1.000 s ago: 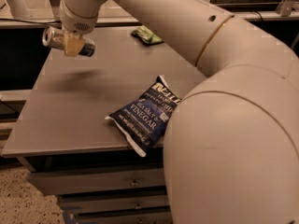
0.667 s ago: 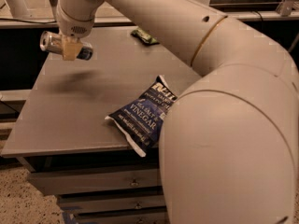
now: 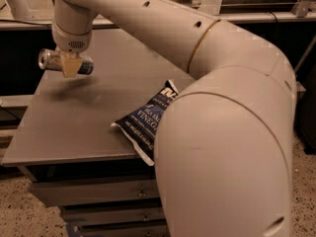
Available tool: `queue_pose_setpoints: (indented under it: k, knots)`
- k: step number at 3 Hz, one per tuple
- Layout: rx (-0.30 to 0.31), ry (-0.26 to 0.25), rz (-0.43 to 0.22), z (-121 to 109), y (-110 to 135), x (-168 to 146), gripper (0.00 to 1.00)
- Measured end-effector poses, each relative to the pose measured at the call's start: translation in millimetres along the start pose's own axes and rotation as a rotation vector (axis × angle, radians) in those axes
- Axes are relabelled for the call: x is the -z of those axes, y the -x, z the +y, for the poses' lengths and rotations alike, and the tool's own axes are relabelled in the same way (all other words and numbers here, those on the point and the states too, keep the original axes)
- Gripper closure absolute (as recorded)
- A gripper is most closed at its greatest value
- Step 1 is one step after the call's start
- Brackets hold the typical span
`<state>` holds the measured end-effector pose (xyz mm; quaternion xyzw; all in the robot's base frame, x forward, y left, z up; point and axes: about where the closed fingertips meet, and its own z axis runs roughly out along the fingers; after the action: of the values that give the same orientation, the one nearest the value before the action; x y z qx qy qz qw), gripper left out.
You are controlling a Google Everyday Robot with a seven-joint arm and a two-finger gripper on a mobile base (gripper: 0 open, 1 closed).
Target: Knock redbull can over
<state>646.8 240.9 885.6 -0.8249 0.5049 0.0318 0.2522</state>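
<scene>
My fingers (image 3: 69, 66) pinch the redbull can (image 3: 49, 59), held sideways above the counter (image 3: 74, 127), well apart from the chip bag (image 3: 145, 120).

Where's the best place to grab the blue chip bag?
Probably the blue chip bag by its thin sealed end nearest the front edge of the table, coming from the front: it lies flat, so that seam is easiest to pinch. The gripper, above the table at picture left, is shut on the redbull can.
</scene>
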Motion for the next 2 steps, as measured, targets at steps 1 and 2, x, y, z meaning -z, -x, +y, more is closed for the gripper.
queue_pose_setpoints:
  k: [1, 2]
  knots:
    - [0.023, 0.053, 0.049, 11.7, -7.3, -20.6, 0.72]
    - [0.034, 0.093, 0.085, 20.8, -15.8, -34.3, 0.96]
